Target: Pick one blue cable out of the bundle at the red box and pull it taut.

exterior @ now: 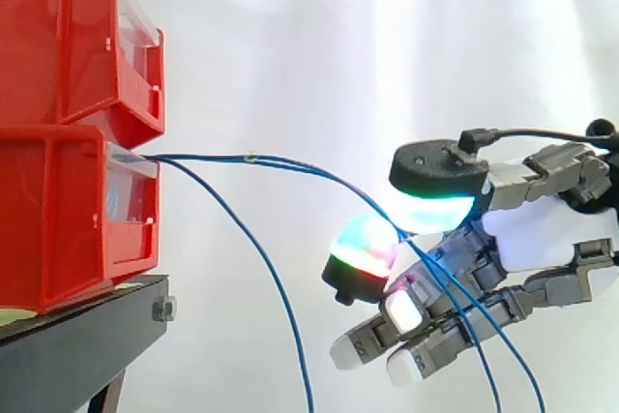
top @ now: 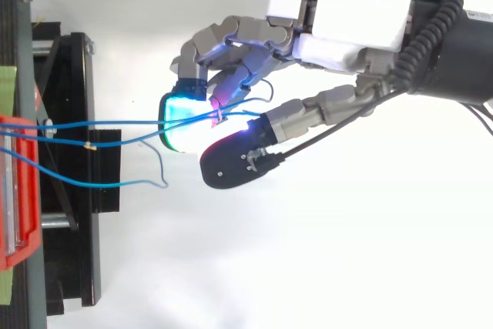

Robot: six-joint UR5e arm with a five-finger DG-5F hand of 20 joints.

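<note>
Here, two red bins sit stacked on the black stand (exterior: 77, 345), the lower red bin (exterior: 58, 220) at the stand's edge nearest the hand and the upper red bin (exterior: 58, 36) directly on top of it. The blue cables (exterior: 290, 163) come out of the lower red bin's open front, close under its top rim. Two of them run side by side away from the stand and into the hand (exterior: 542, 234), which hangs in the air well clear of the stand's edge, in front of the white curtain (exterior: 319, 45).

The hand's fingers are curled, and it pinches those two strands between the thumb pad (exterior: 435, 202), glowing cyan and green, and a fingertip pad (exterior: 363, 249) glowing red, green and magenta. The remaining fingers point down and towards the stand, below the pinch.

In the side view the held strands leave the bin almost level, then bend downward into the pinch. Past the hand their free lengths hang down to the view's lower edge. In the top view they run nearly straight from the bin to the pads.

A loose cable (exterior: 261, 268) from the same bin droops in a long curve between the stand and the hand, touching neither.
</note>
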